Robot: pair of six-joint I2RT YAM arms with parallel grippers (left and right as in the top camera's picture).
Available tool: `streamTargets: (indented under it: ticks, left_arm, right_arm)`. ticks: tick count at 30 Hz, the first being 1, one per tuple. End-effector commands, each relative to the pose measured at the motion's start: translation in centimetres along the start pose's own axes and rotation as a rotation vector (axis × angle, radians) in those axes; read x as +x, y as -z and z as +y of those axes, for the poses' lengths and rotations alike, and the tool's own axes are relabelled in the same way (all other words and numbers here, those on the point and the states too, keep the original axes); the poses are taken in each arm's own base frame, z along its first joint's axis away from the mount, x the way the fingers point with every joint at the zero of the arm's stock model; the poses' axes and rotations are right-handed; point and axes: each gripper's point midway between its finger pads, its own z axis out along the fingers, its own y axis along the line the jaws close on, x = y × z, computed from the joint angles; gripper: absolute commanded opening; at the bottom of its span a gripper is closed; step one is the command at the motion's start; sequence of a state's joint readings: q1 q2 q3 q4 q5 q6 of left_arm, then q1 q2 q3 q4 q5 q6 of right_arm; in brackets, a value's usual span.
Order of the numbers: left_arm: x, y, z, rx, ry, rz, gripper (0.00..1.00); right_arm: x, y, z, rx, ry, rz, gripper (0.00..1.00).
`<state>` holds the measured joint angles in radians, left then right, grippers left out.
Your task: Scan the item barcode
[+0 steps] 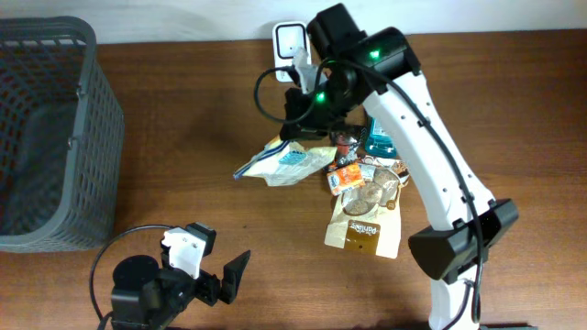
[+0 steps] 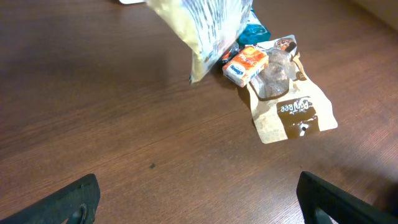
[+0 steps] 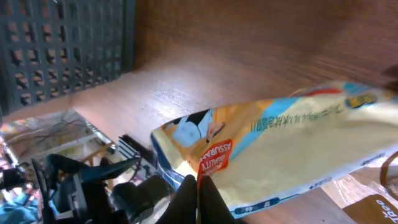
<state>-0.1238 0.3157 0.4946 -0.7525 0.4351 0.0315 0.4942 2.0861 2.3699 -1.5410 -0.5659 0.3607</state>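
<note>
My right gripper (image 1: 303, 128) is shut on the edge of a yellow and blue snack bag (image 1: 282, 162), holding it above the table just in front of the white scanner (image 1: 290, 38). In the right wrist view the gripper (image 3: 198, 199) pinches the bag (image 3: 280, 149) near its red label. I cannot see a barcode on the bag. The bag (image 2: 208, 28) hangs at the top of the left wrist view. My left gripper (image 1: 215, 275) is held above the table at the front left; the gripper (image 2: 199, 202) is open, with bare table between its fingers.
A pile of items lies right of centre: a brown pouch (image 1: 367, 225), a small orange box (image 1: 346, 176) and a teal packet (image 1: 378, 142). A grey mesh basket (image 1: 55, 137) stands at the left edge.
</note>
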Motion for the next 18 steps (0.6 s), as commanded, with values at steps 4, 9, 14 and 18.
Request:
streamTargets:
  ticks: [4, 9, 14, 18]
  left_arm:
    - [0.0, 0.0, -0.1, 0.007, -0.015, -0.006, 0.99]
    - [0.0, 0.0, -0.1, 0.007, -0.015, -0.006, 0.99]
    - [0.0, 0.0, -0.1, 0.007, -0.015, -0.006, 0.99]
    - [0.0, 0.0, -0.1, 0.007, -0.015, -0.006, 0.99]
  right_arm:
    - [2.0, -0.2, -1.6, 0.186, 0.023, 0.025, 0.04]
    - [2.8, -0.5, -4.1, 0.413, 0.055, 0.033, 0.04]
    - [2.8, -0.7, -4.5, 0.448, 0.063, 0.035, 0.04]
    - [1.6, -1.1, -4.0, 0.428, 0.072, -0.013, 0.04]
